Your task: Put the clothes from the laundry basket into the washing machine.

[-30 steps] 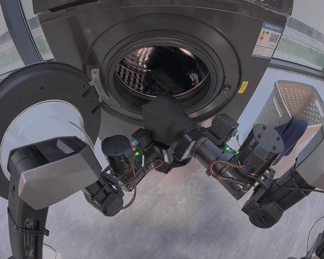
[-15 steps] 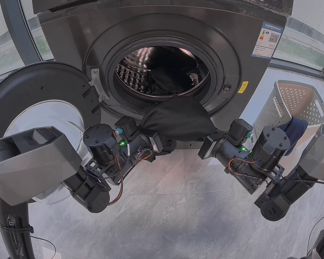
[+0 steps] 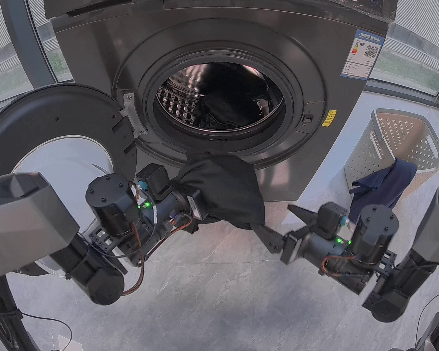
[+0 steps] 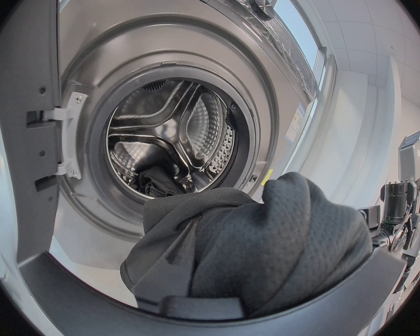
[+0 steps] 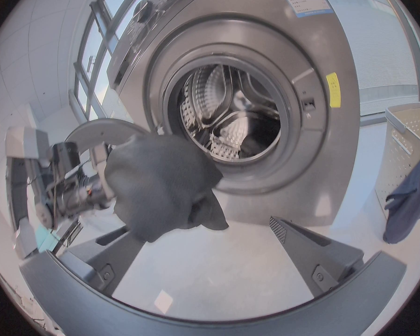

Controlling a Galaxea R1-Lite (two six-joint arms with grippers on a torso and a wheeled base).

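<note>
Black garment: bunched, off the floor, directly in front of the washing machine and just below the lip of its round opening; no part of it is inside the drum. Left end effector: holding this garment, the cloth draped over it so that the fingers are largely covered; the left wrist view shows the same fabric heaped across the near end of the end effector, with the opening beyond. Right end effector: fingers spread wide, nothing between them, positioned at the garment's lower edge on the robot's right; contact with the cloth cannot be determined. Drum: a further dark item lies on its bottom. Door: swung fully open to the robot's left. Laundry basket: standing on the floor beside the machine on the robot's right, upright; a navy garment hangs over its near rim. Floor: grey tile.
</note>
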